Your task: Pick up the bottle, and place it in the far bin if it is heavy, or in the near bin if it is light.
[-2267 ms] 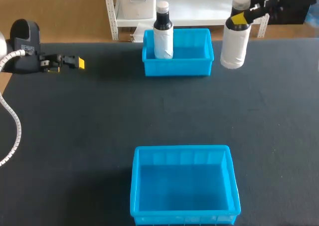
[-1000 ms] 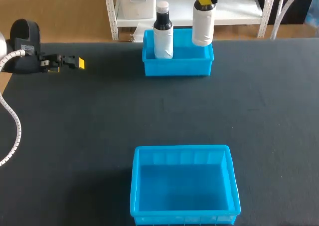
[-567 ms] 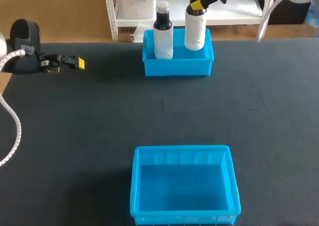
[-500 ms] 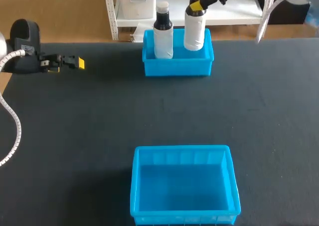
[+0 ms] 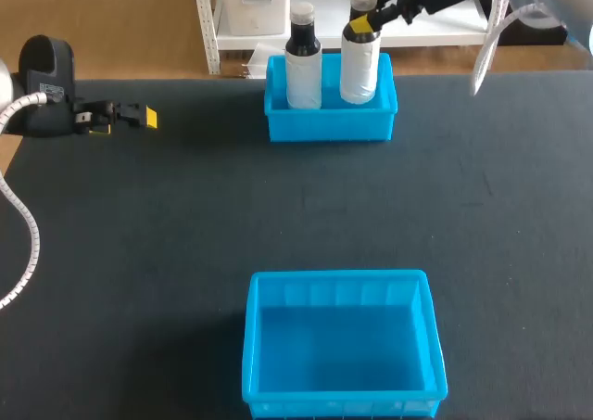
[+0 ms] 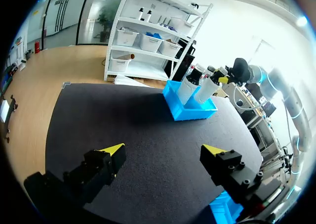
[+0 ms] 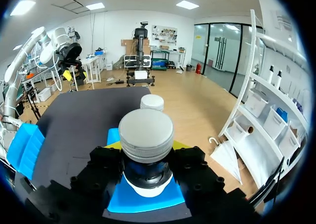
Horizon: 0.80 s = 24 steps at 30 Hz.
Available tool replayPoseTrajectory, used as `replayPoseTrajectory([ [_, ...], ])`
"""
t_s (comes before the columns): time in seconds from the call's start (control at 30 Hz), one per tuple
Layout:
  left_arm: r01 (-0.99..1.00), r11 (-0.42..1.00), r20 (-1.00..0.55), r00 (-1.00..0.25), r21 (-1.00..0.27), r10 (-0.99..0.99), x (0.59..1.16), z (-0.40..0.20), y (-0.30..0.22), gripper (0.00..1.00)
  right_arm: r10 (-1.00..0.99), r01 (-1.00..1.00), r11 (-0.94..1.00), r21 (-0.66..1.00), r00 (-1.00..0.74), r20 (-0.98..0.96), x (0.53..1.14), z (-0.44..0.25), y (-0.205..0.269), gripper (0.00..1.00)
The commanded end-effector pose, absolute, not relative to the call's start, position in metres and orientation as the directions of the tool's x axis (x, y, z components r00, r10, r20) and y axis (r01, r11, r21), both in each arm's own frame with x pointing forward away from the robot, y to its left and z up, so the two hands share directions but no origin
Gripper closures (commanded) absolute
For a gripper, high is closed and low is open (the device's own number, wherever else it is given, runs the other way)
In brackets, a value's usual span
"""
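Observation:
A white-labelled bottle with a grey cap (image 5: 359, 60) is being lowered upright into the far blue bin (image 5: 329, 123), at its right side. My right gripper (image 5: 363, 19) is shut on its neck. In the right wrist view the cap (image 7: 146, 132) sits between the fingers of that gripper (image 7: 147, 147). A second bottle, dark with a white label (image 5: 303, 58), stands in the same bin to the left; its cap (image 7: 152, 102) shows just ahead of the held one. The near blue bin (image 5: 252, 346) holds nothing. My left gripper (image 5: 139, 116) rests open at the table's far left, nothing between its yellow fingertips (image 6: 112, 150).
The dark table top (image 5: 185, 216) stretches between the two bins. In the left wrist view the far bin (image 6: 190, 110) with both bottles lies well ahead of the left gripper (image 6: 163, 152), and a corner of the near bin (image 6: 224, 209) shows beside it.
My right arm has carried the bottle left and down from the table's far right into the far bin, beside the dark bottle. The left arm has not moved.

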<state>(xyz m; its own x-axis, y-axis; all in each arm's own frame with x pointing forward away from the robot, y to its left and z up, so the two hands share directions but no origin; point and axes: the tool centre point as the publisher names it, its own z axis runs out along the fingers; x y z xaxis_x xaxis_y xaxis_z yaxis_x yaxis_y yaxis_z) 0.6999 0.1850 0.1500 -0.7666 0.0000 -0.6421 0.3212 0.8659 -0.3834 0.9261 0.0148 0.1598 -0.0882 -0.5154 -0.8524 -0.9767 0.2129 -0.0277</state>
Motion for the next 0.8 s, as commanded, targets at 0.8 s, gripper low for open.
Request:
replayPoseTrajectory([
  [0.8, 0.321, 0.866, -0.642, -0.767, -0.383, 0.0, 0.7, 0.15, 0.185, 0.0, -0.493, -0.991, 0.038, 0.13, -0.131, -0.86, 0.942, 0.129, 0.024, 1.0],
])
